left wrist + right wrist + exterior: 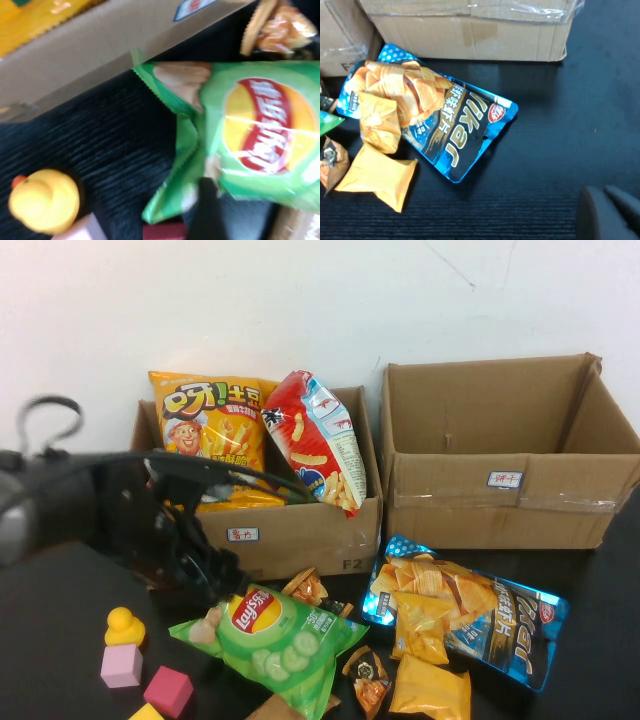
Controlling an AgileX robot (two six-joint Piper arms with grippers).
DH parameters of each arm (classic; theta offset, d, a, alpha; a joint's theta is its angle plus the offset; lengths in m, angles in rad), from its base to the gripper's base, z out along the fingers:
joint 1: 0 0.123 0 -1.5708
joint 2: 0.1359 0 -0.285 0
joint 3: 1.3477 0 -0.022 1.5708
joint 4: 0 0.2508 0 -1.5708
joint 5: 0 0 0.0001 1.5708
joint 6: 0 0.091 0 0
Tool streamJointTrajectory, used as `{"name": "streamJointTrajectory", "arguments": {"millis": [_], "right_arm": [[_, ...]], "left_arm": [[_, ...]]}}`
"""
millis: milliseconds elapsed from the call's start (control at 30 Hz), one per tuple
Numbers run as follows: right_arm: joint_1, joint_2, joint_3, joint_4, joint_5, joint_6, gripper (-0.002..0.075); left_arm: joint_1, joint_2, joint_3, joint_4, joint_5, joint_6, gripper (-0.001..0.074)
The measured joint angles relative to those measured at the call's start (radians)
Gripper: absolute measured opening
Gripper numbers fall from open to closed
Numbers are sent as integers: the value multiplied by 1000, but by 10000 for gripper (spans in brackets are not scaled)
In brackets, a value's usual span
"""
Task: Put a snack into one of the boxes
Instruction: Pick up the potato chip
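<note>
A green Lay's chip bag (280, 632) lies on the black table in front of the left cardboard box (300, 530). That box holds an orange snack bag (212, 425) and a red snack bag (318, 440). The right cardboard box (500, 495) looks empty inside. My left gripper (220, 578) is well above the green bag's left end; in the left wrist view the green bag (250, 130) lies below my left gripper (235, 220). My right gripper (602, 194) is shut and empty over bare table, out of the high view.
A blue chip bag (470, 615) and small orange packets (430, 685) lie in front of the right box. A yellow duck (124, 626) and pink blocks (122, 666) sit at the front left. A white wall stands behind the boxes.
</note>
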Motion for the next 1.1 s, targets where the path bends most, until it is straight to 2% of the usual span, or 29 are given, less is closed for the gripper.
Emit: {"name": "streamJointTrajectory", "arguments": {"millis": [67, 133, 233, 400, 500, 567, 700, 733, 833, 1100], "right_arm": [[0, 0, 0, 2, 0, 0, -1], [0, 0, 0, 4, 0, 0, -1], [0, 0, 0, 6, 0, 0, -1], [0, 0, 0, 10, 7, 0, -1], [0, 0, 0, 10, 11, 0, -1], [0, 0, 0, 10, 15, 0, -1], [0, 0, 0, 10, 17, 0, -1], [0, 0, 0, 10, 18, 0, -1], [0, 0, 0, 10, 18, 0, -1], [0, 0, 0, 10, 18, 0, -1]], "left_arm": [[0, 55, 0, -2, -38, 0, 519], [0, 121, -12, -16, -50, 0, 566], [0, 217, -47, -27, -56, 0, 589], [0, 329, -121, -48, -33, 4, 589], [0, 364, -160, -62, 11, 6, 520], [0, 373, -178, -67, 34, 6, 421], [0, 373, -196, -75, 59, -1, 141], [0, 373, -200, -77, 66, -4, 104], [0, 373, -213, -97, 106, -3, 51], [0, 311, -260, -169, 283, 78, 15]]}}
